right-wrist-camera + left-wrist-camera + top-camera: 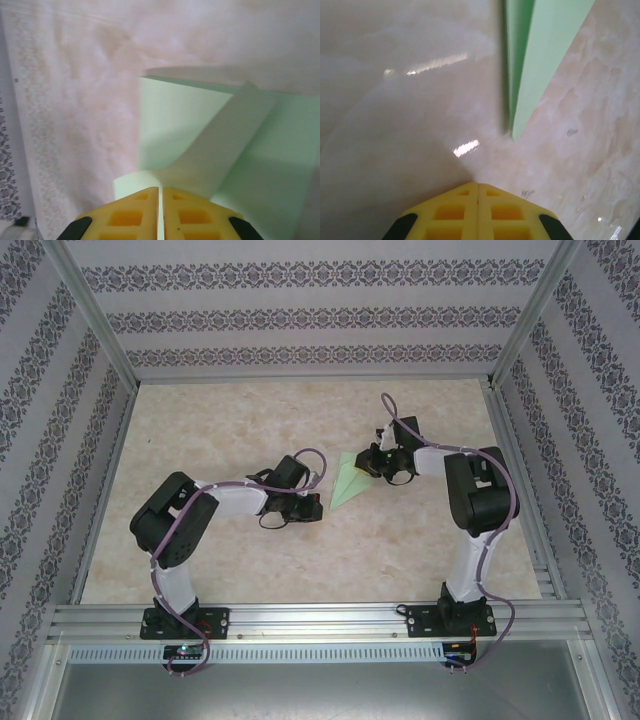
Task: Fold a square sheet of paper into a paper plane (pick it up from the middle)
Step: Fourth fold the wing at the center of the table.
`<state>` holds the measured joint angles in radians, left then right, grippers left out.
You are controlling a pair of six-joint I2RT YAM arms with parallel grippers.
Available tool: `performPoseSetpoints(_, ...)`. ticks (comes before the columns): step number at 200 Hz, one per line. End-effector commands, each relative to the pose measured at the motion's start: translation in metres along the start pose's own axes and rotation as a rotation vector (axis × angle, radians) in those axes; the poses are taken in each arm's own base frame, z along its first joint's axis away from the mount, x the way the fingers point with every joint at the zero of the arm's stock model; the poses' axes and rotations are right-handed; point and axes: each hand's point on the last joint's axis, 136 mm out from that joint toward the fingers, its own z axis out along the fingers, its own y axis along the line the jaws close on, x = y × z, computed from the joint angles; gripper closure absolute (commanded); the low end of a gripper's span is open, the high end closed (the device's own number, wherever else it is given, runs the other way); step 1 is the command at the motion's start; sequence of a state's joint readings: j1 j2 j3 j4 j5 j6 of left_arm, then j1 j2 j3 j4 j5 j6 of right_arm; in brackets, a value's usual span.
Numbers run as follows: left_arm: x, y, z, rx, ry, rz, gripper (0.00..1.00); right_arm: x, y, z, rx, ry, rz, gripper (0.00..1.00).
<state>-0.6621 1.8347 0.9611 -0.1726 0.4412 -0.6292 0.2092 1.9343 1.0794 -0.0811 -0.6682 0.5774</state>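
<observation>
Paper, a pale mint-green paper wedge creased to a point, lies mid-frame on the marbled beige tabletop. The right gripper, at its upper right, is over the curled paper edge, its yellow pads slightly apart. The left gripper, lower left and just short of the tip, is clenched on nothing.

Close view down past the right gripper, its two blocky yellow fingertips slightly apart at the bottom edge. They are over the curled near edge of a folded sheet of pale mint-green paper (one flap lies slantwise across it, in shadow). Beneath is a glossy beige marbled tabletop; a patterned grey-and-white wall runs down the left
</observation>
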Motion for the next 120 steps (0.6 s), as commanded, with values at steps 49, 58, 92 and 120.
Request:
performPoseSetpoints(49, -0.045, -0.051, -0.036, 0.083, -0.17, 0.132, 0.86, 0.0, -0.004, -0.033, 0.225, -0.101, -0.052, 0.87)
performPoseSetpoints(58, -0.049, -0.054, -0.035, 0.095, -0.184, 0.129, 0.86, 0.005, -0.012, -0.03, 0.255, -0.087, -0.034, 0.87)
performPoseSetpoints(92, -0.062, -0.061, -0.025, 0.13, -0.207, 0.115, 0.84, 0.03, -0.024, -0.011, 0.31, -0.025, -0.013, 0.88)
performPoseSetpoints(120, -0.068, -0.062, -0.015, 0.135, -0.201, 0.113, 0.84, 0.044, -0.032, 0.003, 0.333, 0.017, -0.005, 0.89)
